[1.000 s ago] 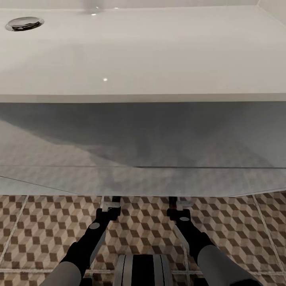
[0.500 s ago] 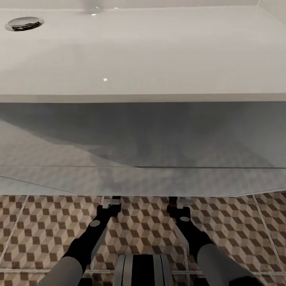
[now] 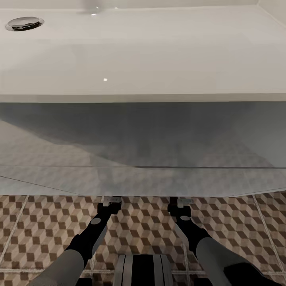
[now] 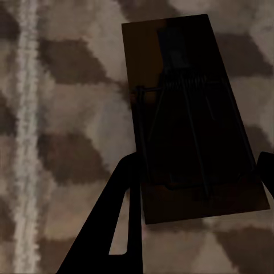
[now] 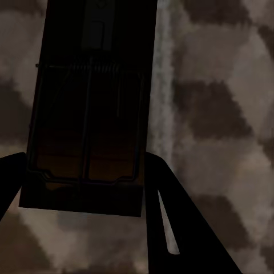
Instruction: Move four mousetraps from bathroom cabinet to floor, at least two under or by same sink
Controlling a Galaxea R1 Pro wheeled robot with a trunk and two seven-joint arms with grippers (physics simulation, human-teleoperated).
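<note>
— Both forearms have eased slightly forward, toward the sink, since 1 second ago, while the white sink [image 3: 143,51] and its chrome drain [image 3: 24,23] sit where they were, so we read it as our arms moving, not the head.

— Where are the traps?

— 1 mousetrap [image 4: 191,120] lies between the fingers of our left gripper [image 3: 110,203], and a 2nd mousetrap [image 5: 91,108] between those of the right gripper [image 3: 179,204]. Each claw looks clamped on its trap's long edges, over the cube-patterned bathroom floor [image 3: 47,222], just at the sink's front edge.

— Are they resting on the tiles?

— We cannot tell; the wrist views show tiles close behind each trap, no more.

— So which step?

— Setting down 2 of the 4 beside the sink, we judge. Next calls for lowering until the boards touch the tiles, parting the fingers, then drawing back level so nothing drags.
</note>
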